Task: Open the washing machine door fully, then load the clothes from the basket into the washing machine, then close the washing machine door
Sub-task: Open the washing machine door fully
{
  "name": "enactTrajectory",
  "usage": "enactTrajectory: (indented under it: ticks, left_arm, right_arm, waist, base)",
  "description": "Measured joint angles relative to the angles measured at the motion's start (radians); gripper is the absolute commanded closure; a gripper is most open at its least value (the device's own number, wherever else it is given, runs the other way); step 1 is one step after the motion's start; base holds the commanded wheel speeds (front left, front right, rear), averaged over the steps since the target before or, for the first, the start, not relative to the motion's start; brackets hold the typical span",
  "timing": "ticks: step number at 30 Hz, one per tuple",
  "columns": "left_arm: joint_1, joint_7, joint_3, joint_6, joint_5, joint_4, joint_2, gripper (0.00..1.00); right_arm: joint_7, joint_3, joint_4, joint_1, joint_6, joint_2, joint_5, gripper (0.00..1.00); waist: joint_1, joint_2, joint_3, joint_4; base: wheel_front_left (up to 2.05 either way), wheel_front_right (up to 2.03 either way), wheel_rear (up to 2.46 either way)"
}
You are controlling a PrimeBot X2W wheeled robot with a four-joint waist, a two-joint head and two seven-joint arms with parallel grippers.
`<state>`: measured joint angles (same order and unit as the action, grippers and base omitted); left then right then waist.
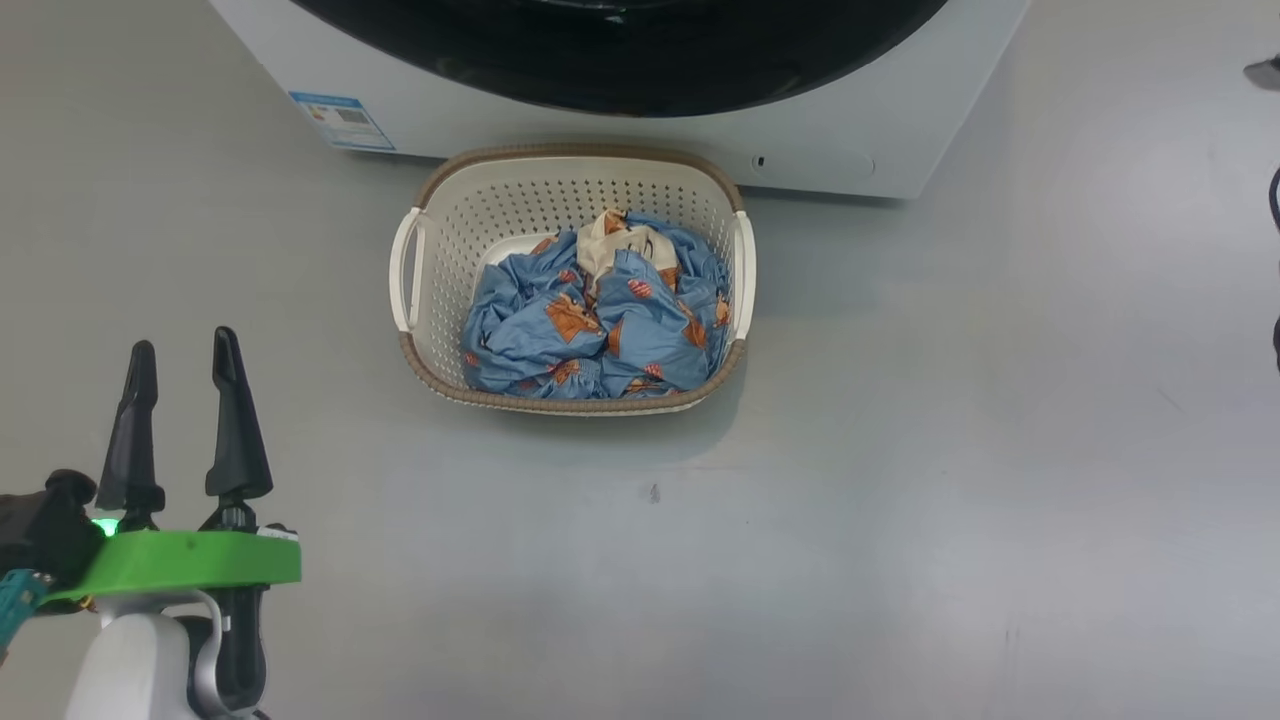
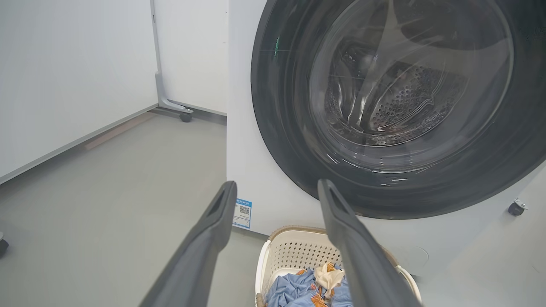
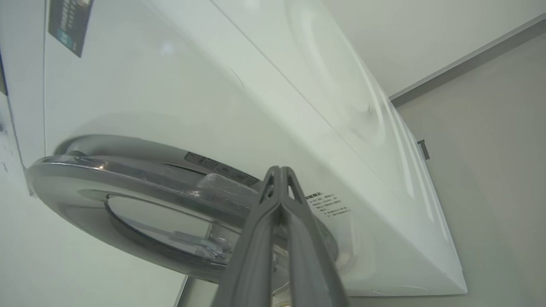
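The white washing machine [image 1: 500, 110] stands at the top of the head view. Its black-rimmed washing machine door [image 1: 620, 60] stands partly open. On the floor before it sits the cream basket [image 1: 520, 200] holding the blue printed clothes [image 1: 590, 320] with a cream piece on top. My left gripper [image 1: 182, 340] hangs open and empty at the lower left, well apart from the basket. The left wrist view looks at the door [image 2: 281, 128], the basket [image 2: 294, 251] and the clothes [image 2: 290, 290] between the spread fingers. My right gripper [image 3: 279, 170] is shut, its tips close by the door's edge [image 3: 128, 179]; touch cannot be told.
Grey floor [image 1: 900, 500] surrounds the basket. A white panel on a castor [image 2: 185, 116] stands left of the machine, and another castor [image 2: 516, 207] stands right of the machine. A blue label [image 1: 345, 120] marks the machine's lower corner. Dark things [image 1: 1265, 70] sit at the right edge.
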<state>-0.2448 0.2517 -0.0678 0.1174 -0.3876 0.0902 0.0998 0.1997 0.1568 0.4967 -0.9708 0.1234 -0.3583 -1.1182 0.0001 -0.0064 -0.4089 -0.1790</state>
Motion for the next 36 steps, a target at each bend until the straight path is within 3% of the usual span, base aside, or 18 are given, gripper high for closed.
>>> enactTrajectory:
  ticks: [20,36]
  left_arm:
    - [-0.044,0.004,-0.005,0.004,-0.009,-0.016,-0.034,0.0]
    - [-0.065,0.004,-0.018,0.004,-0.038,-0.009,-0.045,0.0]
  right_arm:
    - [0.23,0.041,0.03,-0.17,0.0,-0.03,-0.103,1.0]
    - [0.295,0.077,0.069,-0.263,0.0,-0.057,-0.105,1.0]
  waist:
    - [0.0,-0.0001,-0.108,-0.088]
    - [0.0,0.0,-0.154,-0.13]
  base:
    - [0.0,0.0,0.0]
    - [0.0,0.0,0.0]
